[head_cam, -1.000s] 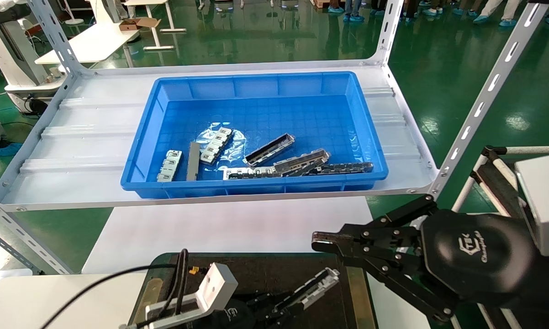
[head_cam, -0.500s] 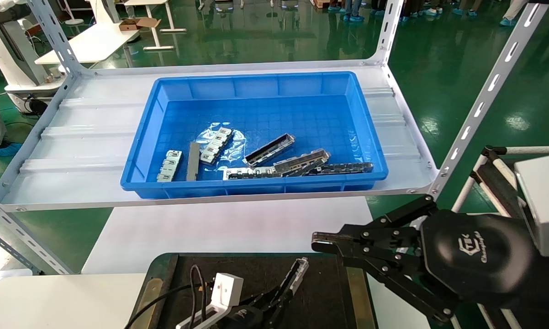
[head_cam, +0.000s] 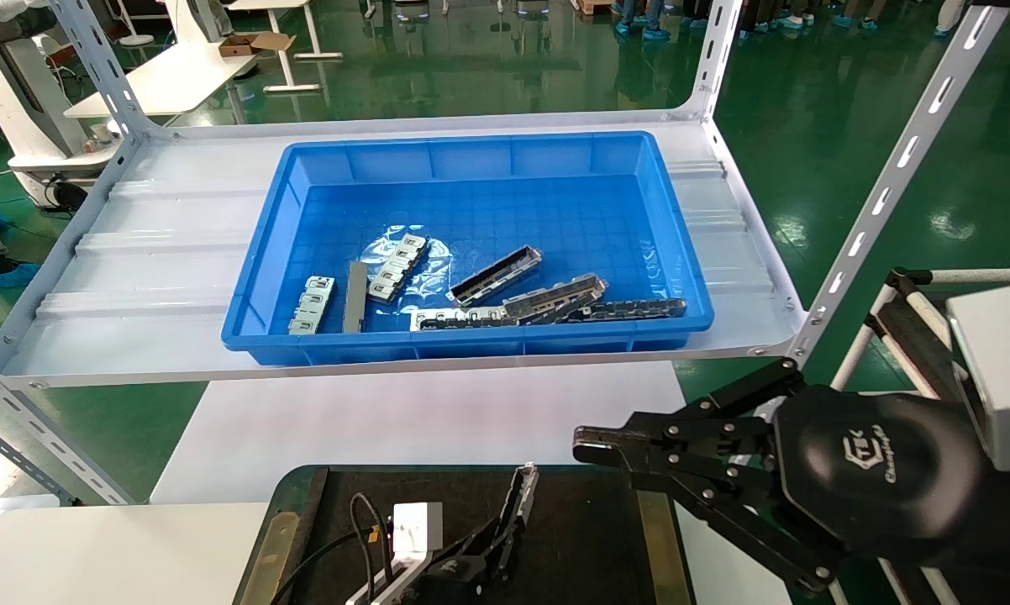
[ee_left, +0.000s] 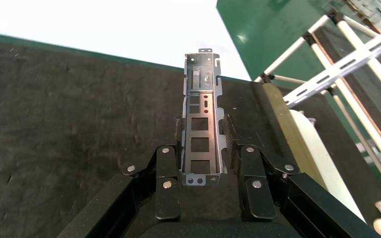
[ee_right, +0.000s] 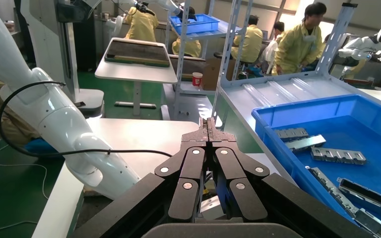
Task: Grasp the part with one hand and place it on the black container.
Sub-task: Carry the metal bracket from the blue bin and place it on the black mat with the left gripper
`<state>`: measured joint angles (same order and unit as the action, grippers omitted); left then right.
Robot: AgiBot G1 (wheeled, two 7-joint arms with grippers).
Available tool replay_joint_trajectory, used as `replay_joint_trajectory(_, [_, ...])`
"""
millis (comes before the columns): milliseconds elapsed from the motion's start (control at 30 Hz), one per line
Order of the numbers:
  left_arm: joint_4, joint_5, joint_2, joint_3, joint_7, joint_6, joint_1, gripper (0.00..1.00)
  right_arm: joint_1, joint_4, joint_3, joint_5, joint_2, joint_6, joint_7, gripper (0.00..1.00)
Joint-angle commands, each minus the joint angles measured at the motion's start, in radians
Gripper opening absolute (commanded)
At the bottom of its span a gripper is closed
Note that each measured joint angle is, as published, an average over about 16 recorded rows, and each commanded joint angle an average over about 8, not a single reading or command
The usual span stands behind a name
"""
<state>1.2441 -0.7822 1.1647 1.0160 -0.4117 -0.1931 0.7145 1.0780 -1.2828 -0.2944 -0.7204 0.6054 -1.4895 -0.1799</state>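
The part [head_cam: 518,502], a silvery-grey metal channel bar, is held in my left gripper [head_cam: 495,538] low over the black container [head_cam: 593,538] at the bottom of the head view. In the left wrist view the part [ee_left: 202,114] lies lengthwise between the two fingers [ee_left: 230,141], its slotted inside facing the camera, with the black container [ee_left: 69,114] close beneath it. Whether it touches the surface I cannot tell. My right gripper [head_cam: 587,445] hangs shut and empty above the container's right edge; it also shows in the right wrist view [ee_right: 208,126].
A deep blue bin [head_cam: 471,346] on the grey rack shelf [head_cam: 152,277] holds more channel bars [head_cam: 497,276], flat clips [head_cam: 312,304] and a black strip [head_cam: 639,309]. A rack post [head_cam: 883,193] slants at the right. A white table [head_cam: 404,412] lies beneath the shelf.
My left gripper has turned with the part: its far end swung from pointing right to pointing nearly straight ahead, and the wrist shifted right. The right arm has not moved.
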Motion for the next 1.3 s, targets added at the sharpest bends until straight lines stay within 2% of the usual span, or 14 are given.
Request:
replay_joint_trajectory(33, [-0.004,0.013,0.012,0.007,-0.002,-0.031,-0.001,0.00,0.000,0.000,0.000,0.000,0.000,0.000,0.000,0.00])
replay_joint_trajectory(433, [-0.032,0.034,0.072,0.023,0.006,-0.126,-0.008,0.00,0.000,0.000,-0.001,0.001,0.000,0.000,0.000,0.00])
replay_joint_trajectory(967, [-0.074,-0.010,0.116,-0.001,-0.010,-0.152,-0.032,0.00,0.000,0.000,-0.002,0.001,-0.001,0.001,0.001,0.02])
replay_joint_trajectory(1033, [-0.077,-0.015,0.119,-0.004,-0.013,-0.154,-0.034,0.02,0.000,0.000,-0.002,0.001,-0.001,0.001,0.001,0.14])
replay_joint_trajectory(1100, [-0.079,-0.019,0.121,-0.006,-0.015,-0.155,-0.037,0.17,0.000,0.000,-0.002,0.001,-0.001,0.001,0.001,0.38])
replay_joint_trajectory(1233, [-0.082,-0.024,0.125,-0.010,-0.019,-0.157,-0.041,0.66,0.000,0.000,-0.002,0.001,-0.001,0.001,0.001,0.86])
replay_joint_trajectory(1300, [-0.083,-0.025,0.127,-0.011,-0.020,-0.158,-0.042,0.89,0.000,0.000,-0.002,0.002,-0.001,0.001,0.001,1.00])
